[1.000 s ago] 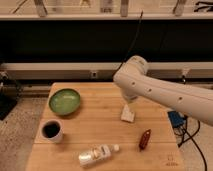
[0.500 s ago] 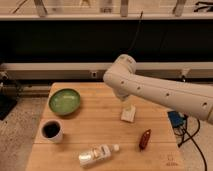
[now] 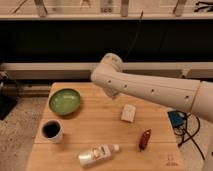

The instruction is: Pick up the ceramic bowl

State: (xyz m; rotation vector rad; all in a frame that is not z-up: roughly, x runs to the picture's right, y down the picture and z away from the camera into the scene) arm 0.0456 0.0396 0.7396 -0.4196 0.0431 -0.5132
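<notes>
The ceramic bowl (image 3: pixel 64 101) is a round, shallow green dish with a darker rim. It rests on the wooden table (image 3: pixel 100 127) at its back left. My white arm (image 3: pixel 150 90) reaches in from the right, over the back of the table. My gripper (image 3: pixel 112 93) is at the arm's left end and mostly hidden under the bulky last joint. It hangs above the table, to the right of the bowl and clear of it. It is open, and nothing is held.
A white mug (image 3: pixel 51 130) with a dark inside stands in front of the bowl. A small white block (image 3: pixel 128 113), a brown-red object (image 3: pixel 144 139) and a lying bottle (image 3: pixel 97 154) are spread over the table. Dark shelving runs behind.
The arm's end has swung left and towards the back, away from the white block and closer to the bowl. The objects on the table have not moved.
</notes>
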